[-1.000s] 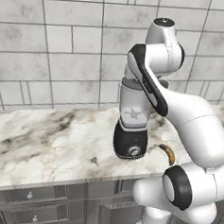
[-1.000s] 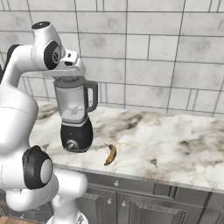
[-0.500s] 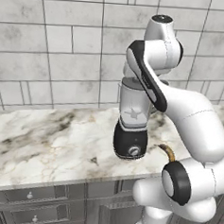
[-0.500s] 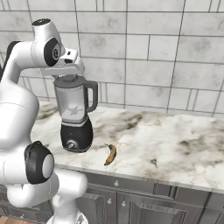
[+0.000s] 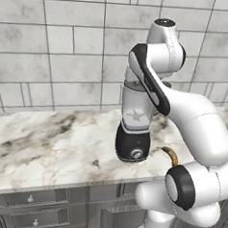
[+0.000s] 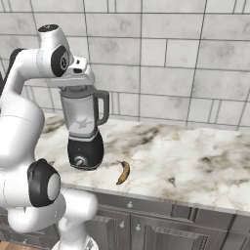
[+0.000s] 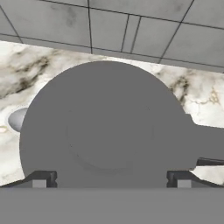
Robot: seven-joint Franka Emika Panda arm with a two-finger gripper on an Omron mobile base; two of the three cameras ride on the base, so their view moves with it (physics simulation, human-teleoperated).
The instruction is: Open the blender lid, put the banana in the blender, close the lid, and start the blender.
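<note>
Even, bright rendered light, faint soft shadows, no glare, slightly soft, low-detail textures

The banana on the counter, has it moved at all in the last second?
No. The banana lies on the marble counter just right of the blender base in the right base view, same spot and angle as before.

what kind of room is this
Most likely a kitchen, in a rendered scene: a marble-patterned stone counter over grey drawers with small knobs, a grey tiled wall behind it, and a black-based blender with a clear grey jar beside a small yellow-brown banana.
</note>
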